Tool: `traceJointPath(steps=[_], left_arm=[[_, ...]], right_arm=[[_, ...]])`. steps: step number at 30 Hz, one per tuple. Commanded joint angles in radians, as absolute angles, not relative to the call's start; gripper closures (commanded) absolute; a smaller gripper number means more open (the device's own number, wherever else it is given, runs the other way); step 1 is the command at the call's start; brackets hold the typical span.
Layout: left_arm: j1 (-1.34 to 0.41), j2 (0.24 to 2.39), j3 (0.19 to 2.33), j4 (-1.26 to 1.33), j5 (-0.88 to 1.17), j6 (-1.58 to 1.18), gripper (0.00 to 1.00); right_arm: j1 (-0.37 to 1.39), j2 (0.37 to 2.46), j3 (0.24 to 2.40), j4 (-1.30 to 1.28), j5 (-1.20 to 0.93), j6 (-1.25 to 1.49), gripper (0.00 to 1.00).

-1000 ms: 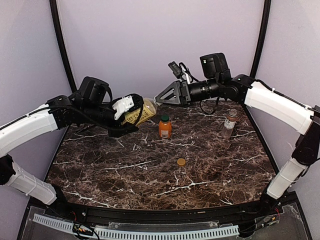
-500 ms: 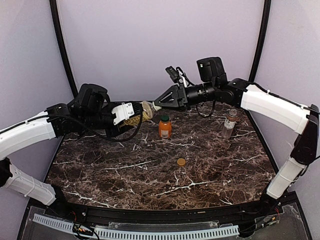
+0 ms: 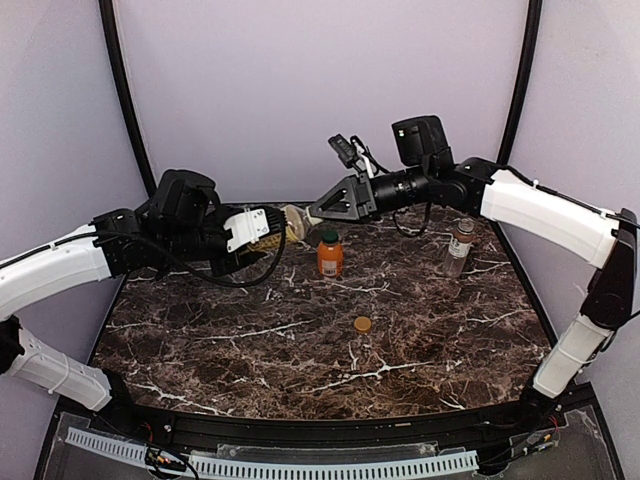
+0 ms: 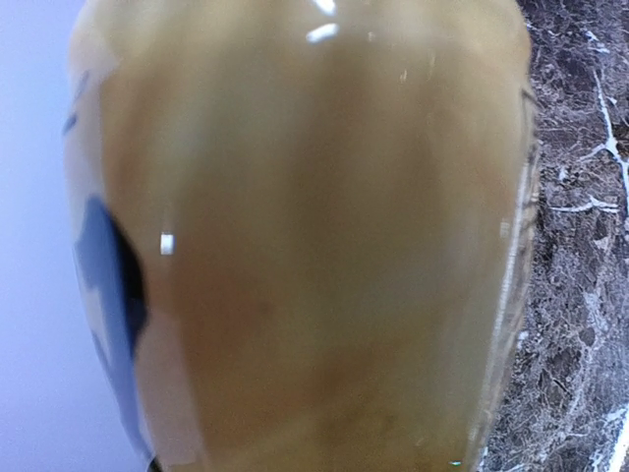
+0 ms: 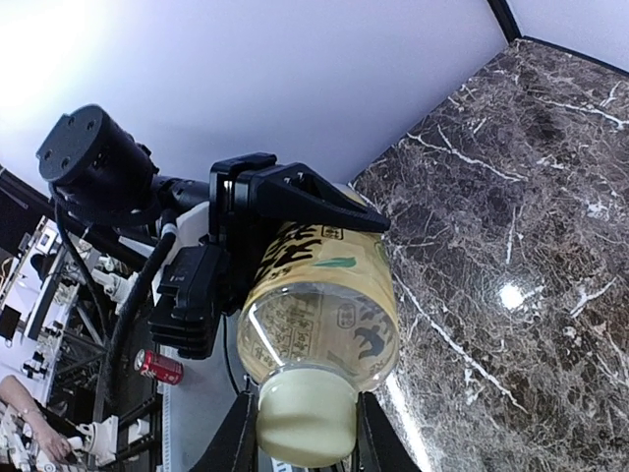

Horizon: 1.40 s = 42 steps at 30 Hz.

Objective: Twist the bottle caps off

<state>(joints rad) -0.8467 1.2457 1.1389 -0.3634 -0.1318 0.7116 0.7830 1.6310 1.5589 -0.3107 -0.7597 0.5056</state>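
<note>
My left gripper (image 3: 262,225) is shut on the yellow bottle (image 3: 280,220), holding it on its side above the table's back left. That bottle (image 4: 295,236) fills the left wrist view and hides the fingers there. My right gripper (image 3: 312,210) meets it from the right and is shut on its cream-white cap (image 5: 307,413), a finger (image 5: 234,442) on each side. In the right wrist view the left gripper (image 5: 285,192) clasps the labelled bottle body (image 5: 319,295). The orange bottle (image 3: 330,258) stands upright under a dark green cap (image 3: 330,237). A tan-brown cap (image 3: 362,324) lies loose on the table.
The clear bottle (image 3: 458,248) with the brown-white label stands upright at the back right, below the right arm. The dark marble table (image 3: 250,350) is bounded by black posts (image 3: 125,90) at the back corners and pale walls.
The right gripper has closed on the cream-white cap, having stood open beside it a second ago. The left arm has levelled the yellow bottle.
</note>
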Motion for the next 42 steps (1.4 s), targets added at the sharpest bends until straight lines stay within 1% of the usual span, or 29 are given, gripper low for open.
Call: traceJointPath(steps=[1, 3, 5, 7, 9, 14, 17, 18, 20, 21, 22, 23, 25, 27, 30, 32, 36, 37, 39, 40, 42], left_arm=[[-0.850, 1.225, 1.176, -0.467, 0.056, 0.631, 0.60], [-0.851, 1.232, 1.203, -0.584, 0.266, 0.593, 0.61], [-0.851, 1.240, 1.225, -0.644, 0.401, 0.559, 0.62], [-0.850, 1.247, 1.242, -0.675, 0.495, 0.529, 0.62], [-0.850, 1.252, 1.258, -0.691, 0.548, 0.509, 0.62], [-0.851, 1.263, 1.281, -0.707, 0.599, 0.498, 0.62], [-0.851, 1.262, 1.280, -0.706, 0.605, 0.494, 0.62], [-0.851, 1.260, 1.278, -0.705, 0.600, 0.492, 0.62], [-0.851, 1.256, 1.277, -0.702, 0.586, 0.490, 0.62], [-0.851, 1.255, 1.276, -0.699, 0.580, 0.490, 0.62], [-0.851, 1.251, 1.272, -0.693, 0.561, 0.489, 0.62], [-0.851, 1.247, 1.270, -0.689, 0.550, 0.490, 0.62], [-0.851, 1.238, 1.260, -0.667, 0.501, 0.491, 0.62], [-0.851, 1.230, 1.244, -0.632, 0.428, 0.491, 0.62], [-0.851, 1.218, 1.212, -0.564, 0.286, 0.505, 0.62], [-0.851, 1.210, 1.193, -0.523, 0.206, 0.521, 0.62], [-0.851, 1.198, 1.161, -0.458, 0.090, 0.557, 0.62], [-0.851, 1.194, 1.151, -0.449, 0.061, 0.569, 0.62], [-0.851, 1.189, 1.133, -0.412, 0.013, 0.587, 0.62], [-0.851, 1.184, 1.128, -0.402, -0.010, 0.593, 0.62], [-0.851, 1.176, 1.109, -0.369, -0.069, 0.614, 0.61]], right_arm=[[0.876, 1.634, 1.630, -0.470, -0.827, 0.092, 1.00], [0.948, 1.633, 1.655, -0.568, -0.774, -0.142, 1.00], [1.015, 1.640, 1.673, -0.620, -0.701, -0.302, 1.00], [1.038, 1.657, 1.696, -0.648, -0.638, -0.398, 1.00], [1.044, 1.672, 1.724, -0.680, -0.596, -0.460, 1.00], [1.086, 1.659, 1.711, -0.661, -0.419, -0.645, 1.00], [1.103, 1.646, 1.696, -0.633, -0.386, -0.720, 1.00], [1.104, 1.638, 1.683, -0.612, -0.375, -0.726, 0.86], [1.103, 1.616, 1.651, -0.566, -0.351, -0.718, 0.39], [1.104, 1.602, 1.633, -0.544, -0.347, -0.706, 0.22], [1.104, 1.586, 1.615, -0.520, -0.345, -0.685, 0.08], [1.103, 1.565, 1.595, -0.495, -0.347, -0.659, 0.02], [1.093, 1.521, 1.548, -0.447, -0.380, -0.589, 0.01], [1.064, 1.476, 1.506, -0.398, -0.456, -0.495, 0.01], [0.999, 1.407, 1.440, -0.280, -0.559, -0.299, 0.01], [0.958, 1.391, 1.420, -0.230, -0.544, -0.144, 0.01], [0.876, 1.429, 1.465, -0.251, -0.475, 0.239, 0.01], [0.855, 1.444, 1.471, -0.253, -0.497, 0.331, 0.05], [0.835, 1.472, 1.482, -0.260, -0.537, 0.453, 0.15], [0.835, 1.483, 1.492, -0.270, -0.544, 0.479, 0.20], [0.835, 1.502, 1.516, -0.291, -0.541, 0.514, 0.25]])
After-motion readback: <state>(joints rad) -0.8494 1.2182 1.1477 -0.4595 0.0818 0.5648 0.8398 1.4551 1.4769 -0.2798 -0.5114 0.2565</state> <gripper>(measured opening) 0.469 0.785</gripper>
